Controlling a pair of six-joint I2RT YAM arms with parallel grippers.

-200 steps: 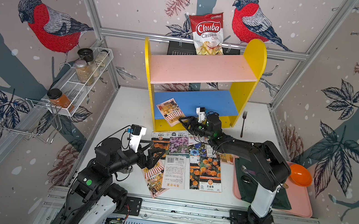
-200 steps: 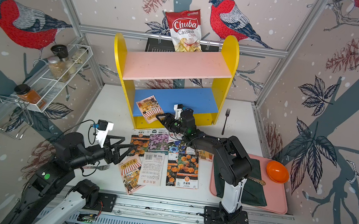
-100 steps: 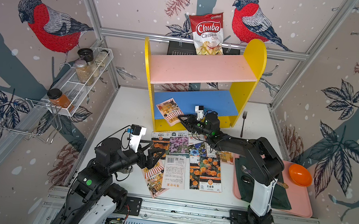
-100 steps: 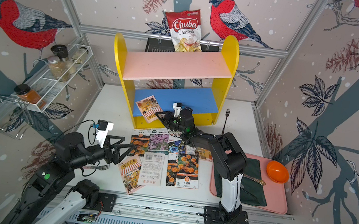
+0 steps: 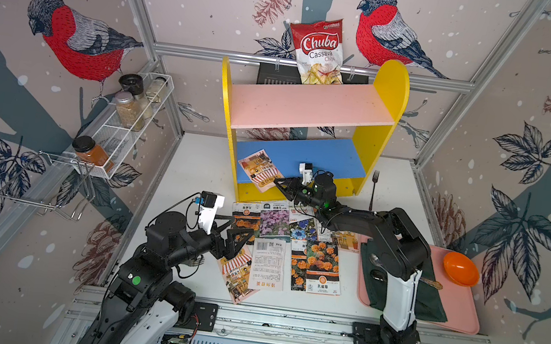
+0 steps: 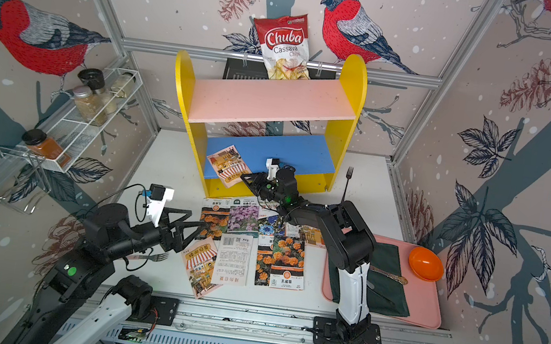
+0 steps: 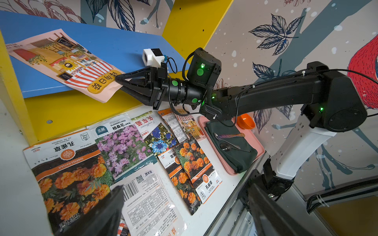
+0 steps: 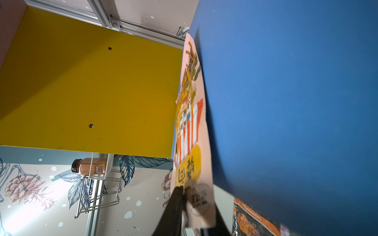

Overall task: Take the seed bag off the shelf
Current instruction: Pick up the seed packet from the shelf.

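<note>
A white desk (image 5: 201, 169) sits inside walls papered with red-breasted birds and pine cones. At the desk's back edge stands the shelf (image 5: 387, 97), yellow-sided, with a pink upper board (image 5: 309, 106) and a blue lower board (image 5: 324, 154). The seed bag (image 5: 259, 170) lies askew on the blue board, at the end nearest the wire rack (image 5: 117, 143), with one corner hanging out over the board's front edge. The right fingers (image 7: 122, 80) are pinched together on that overhanging corner. The right wrist view shows the bag's printed edge caught between them, while the rest of the bag rests on the board.

The right arm stretches low from the desk's front edge across a spread of seed packets (image 5: 275, 238) lying flat in front of the shelf. The left fingers (image 5: 233, 238) are spread wide and hold nothing, hovering over the packets toward the desk's left edge.

A chips bag (image 5: 319, 55) shows above the pink board's back edge, against the back wall. A fork (image 5: 373, 190) lies beside the shelf's far side panel. At the desk's right edge a pink tray (image 5: 459, 312) carries a dark green cloth (image 5: 431, 304) and an orange bowl (image 5: 460, 269).
</note>
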